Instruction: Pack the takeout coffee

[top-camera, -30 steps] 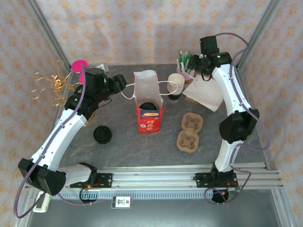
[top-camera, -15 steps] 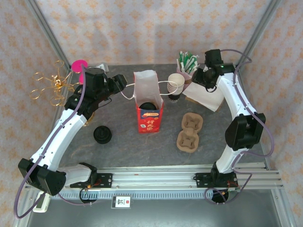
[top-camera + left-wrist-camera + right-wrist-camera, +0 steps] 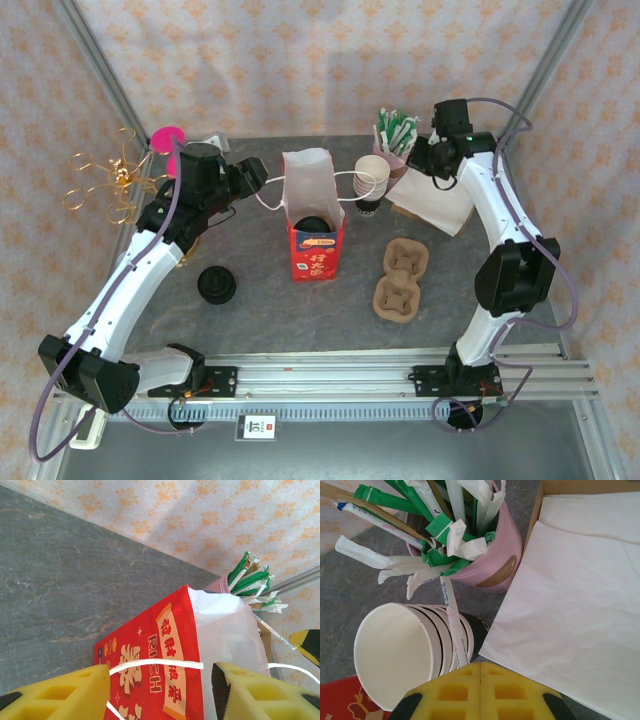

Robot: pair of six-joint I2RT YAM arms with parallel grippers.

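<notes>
Standing upright near the middle of the table (image 3: 250, 320), the red and white paper bag (image 3: 318, 256) is seen with its mouth open, and a dark round object (image 3: 313, 225) is visible inside it. The left gripper (image 3: 258, 180) is held just beside the bag's left side, at the level of the white cord handle (image 3: 268, 200). In the left wrist view the two yellow fingers are set apart, and the handle (image 3: 155, 665) is strung across the gap between them, with the bag's red face (image 3: 150, 655) directly behind; the cord is not pinched.

The right gripper (image 3: 420, 165) is placed at the far right of the table, above a stack of paper cups (image 3: 370, 180) standing upright and a pink holder (image 3: 398, 152) filled with green and white wrapped straws. In the right wrist view its yellow pads (image 3: 460, 690) are pressed flat together. A thin wrapped straw (image 3: 451, 615) slants down from the holder (image 3: 495, 555) across the cup stack (image 3: 400, 655) to the tips of the pads; whether it is caught between them cannot be told. White napkins (image 3: 570, 605) are spread just to the right.

A cardboard cup carrier (image 3: 400, 280) lies right of the bag, and a black lid (image 3: 216, 285) lies to its left, both well apart from either gripper.
</notes>
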